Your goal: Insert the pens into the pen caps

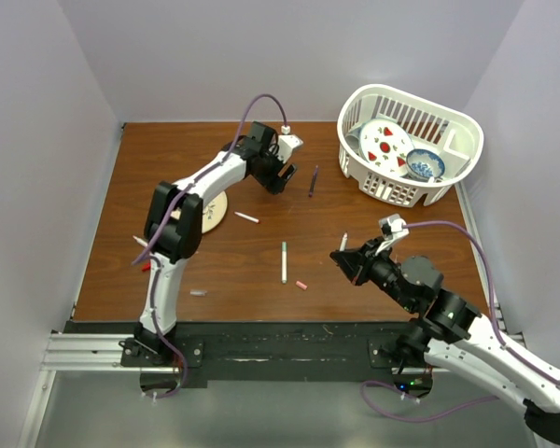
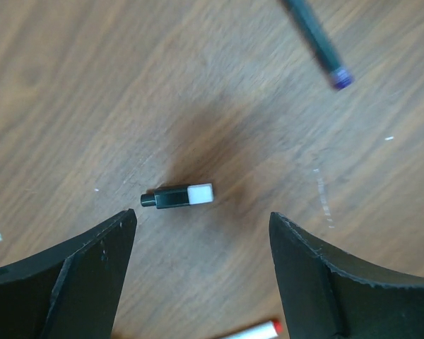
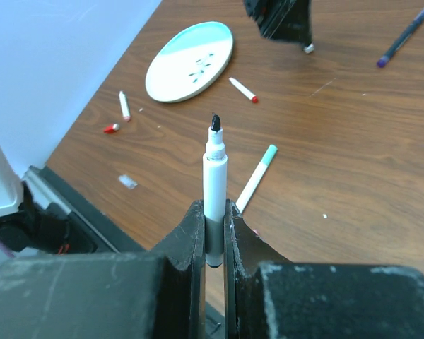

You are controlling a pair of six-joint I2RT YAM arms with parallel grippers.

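Observation:
My left gripper [image 2: 203,220] hovers open over the table, jaws wide apart. A short black pen cap [image 2: 178,195] with a white end lies flat just beyond the fingertips, touching neither. In the top view this gripper [image 1: 280,174] is at the far middle of the table. My right gripper [image 3: 213,212] is shut on a white pen with a black tip [image 3: 215,176], which stands upright. In the top view it [image 1: 350,256] is at the near right. A dark purple pen [image 1: 314,180], a red-tipped pen [image 1: 246,217] and a teal-capped pen [image 1: 284,261] lie loose.
A white basket [image 1: 459,163] holding dishes stands at the back right. A round plate [image 1: 217,211] lies by the left arm. A pink cap [image 1: 301,285] lies near the teal-capped pen. A red cap [image 3: 111,128] and another pen [image 3: 124,106] sit near the left edge.

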